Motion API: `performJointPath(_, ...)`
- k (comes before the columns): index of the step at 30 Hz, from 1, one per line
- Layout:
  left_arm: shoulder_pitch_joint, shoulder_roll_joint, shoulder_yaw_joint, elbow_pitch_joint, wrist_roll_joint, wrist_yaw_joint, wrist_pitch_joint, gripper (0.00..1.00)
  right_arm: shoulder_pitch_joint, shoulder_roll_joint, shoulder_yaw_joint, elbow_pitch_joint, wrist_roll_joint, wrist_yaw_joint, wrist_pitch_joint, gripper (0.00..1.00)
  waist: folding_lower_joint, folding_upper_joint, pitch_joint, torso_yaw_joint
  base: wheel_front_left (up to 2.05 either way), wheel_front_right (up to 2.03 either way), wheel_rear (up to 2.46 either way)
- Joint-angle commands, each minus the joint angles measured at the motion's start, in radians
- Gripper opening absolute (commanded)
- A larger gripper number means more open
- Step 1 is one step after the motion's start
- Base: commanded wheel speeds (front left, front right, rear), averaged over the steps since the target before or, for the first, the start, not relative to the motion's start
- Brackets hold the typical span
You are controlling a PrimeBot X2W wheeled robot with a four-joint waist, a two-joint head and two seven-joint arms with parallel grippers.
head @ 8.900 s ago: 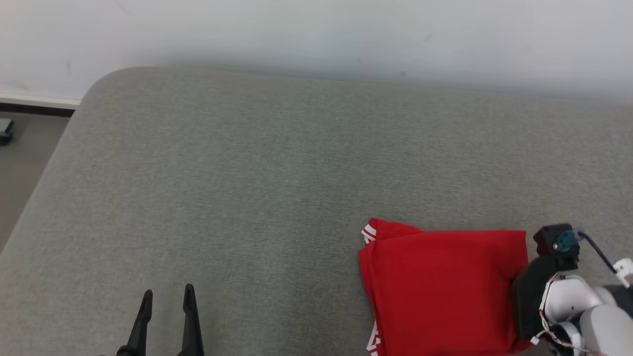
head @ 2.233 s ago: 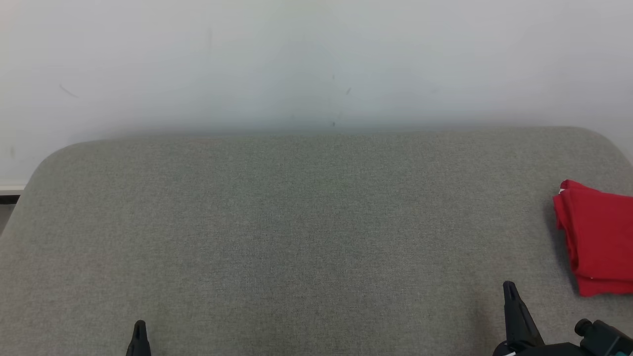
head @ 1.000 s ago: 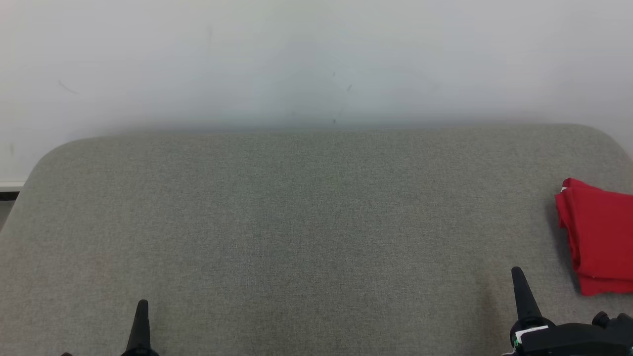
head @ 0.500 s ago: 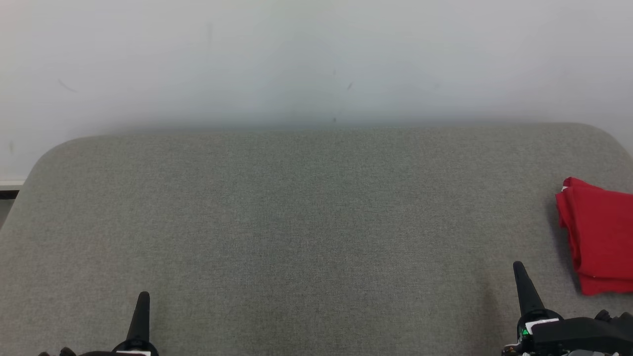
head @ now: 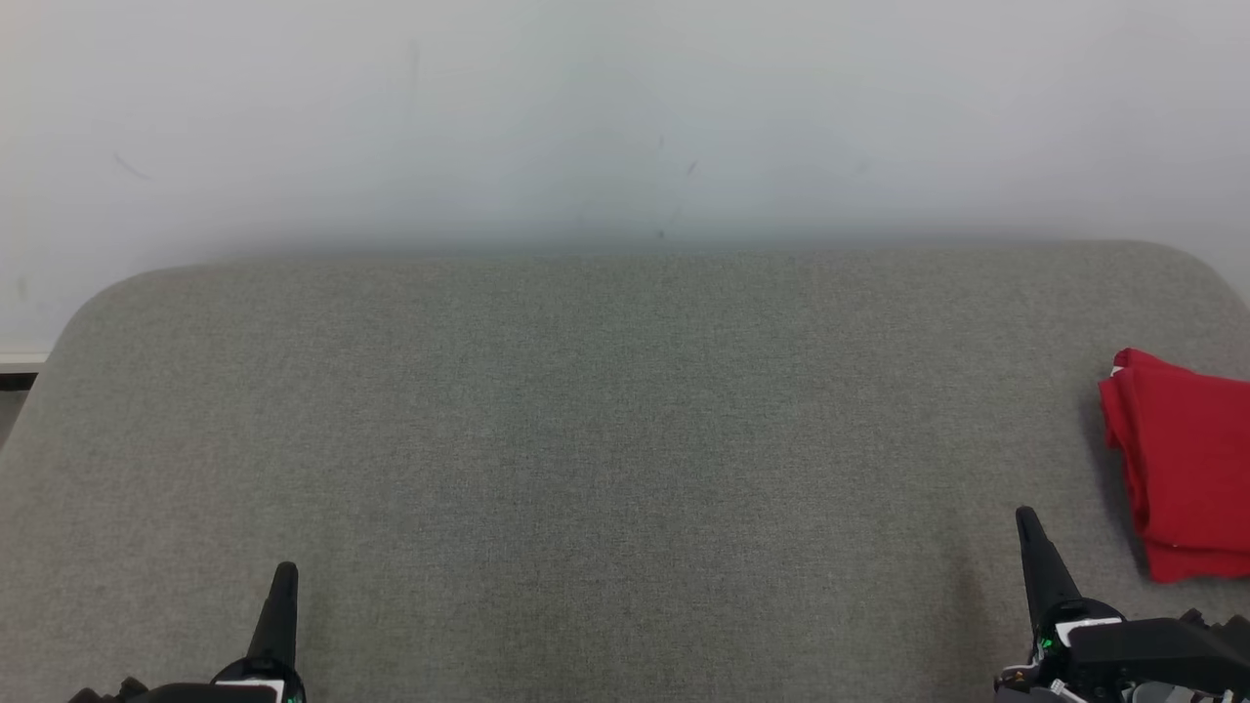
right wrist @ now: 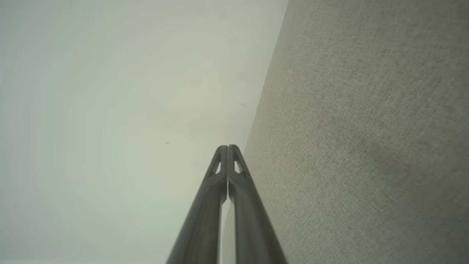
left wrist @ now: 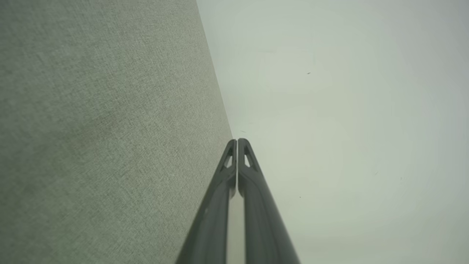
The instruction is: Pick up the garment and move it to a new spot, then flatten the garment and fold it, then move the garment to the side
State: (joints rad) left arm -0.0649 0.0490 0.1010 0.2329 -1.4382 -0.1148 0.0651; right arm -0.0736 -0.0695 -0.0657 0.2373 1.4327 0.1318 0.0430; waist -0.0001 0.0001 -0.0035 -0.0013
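My left gripper point(head: 284, 568) and right gripper point(head: 1024, 514) point straight ahead over the grey cushion point(head: 625, 420), each with fingers pressed together, empty; the folded red garment point(head: 1182, 469) lies right of my right fingers, apart from them; beyond, a pale wall point(head: 625, 117).

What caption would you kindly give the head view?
Folded red garment at right on the grey fabric surface; left claw and right claw shut, empty.

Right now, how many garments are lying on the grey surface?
1. The folded red garment lies at the far right of the grey surface, cut off by the edge of the head view. Others could lie outside the frame.
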Motion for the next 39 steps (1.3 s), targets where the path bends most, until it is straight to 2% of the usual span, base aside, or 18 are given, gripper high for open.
performJointPath(1, -0.021, 0.002, 0.004, -0.001, -0.027, -0.007, 0.007, 0.0, -0.015, -0.004, -0.004, -0.003, 0.026, -0.002, 0.007, 0.0, 0.0001, -0.0001, 0.0, 0.0, 0.0, 0.0, 0.0)
performJointPath(26, -0.05, 0.002, 0.015, 0.014, -0.178, -0.018, 0.053, 0.0, -0.036, 0.001, -0.025, 0.007, 0.203, -0.002, 0.054, 0.0, 0.0001, -0.0001, 0.007, 0.001, 0.0, 0.0, 0.0)
performJointPath(39, -0.05, 0.002, 0.015, 0.014, -0.177, -0.018, 0.052, 0.0, -0.036, 0.005, -0.029, 0.007, 0.198, -0.002, 0.057, 0.0, 0.0001, -0.0001, 0.007, 0.001, 0.0, 0.0, 0.0)
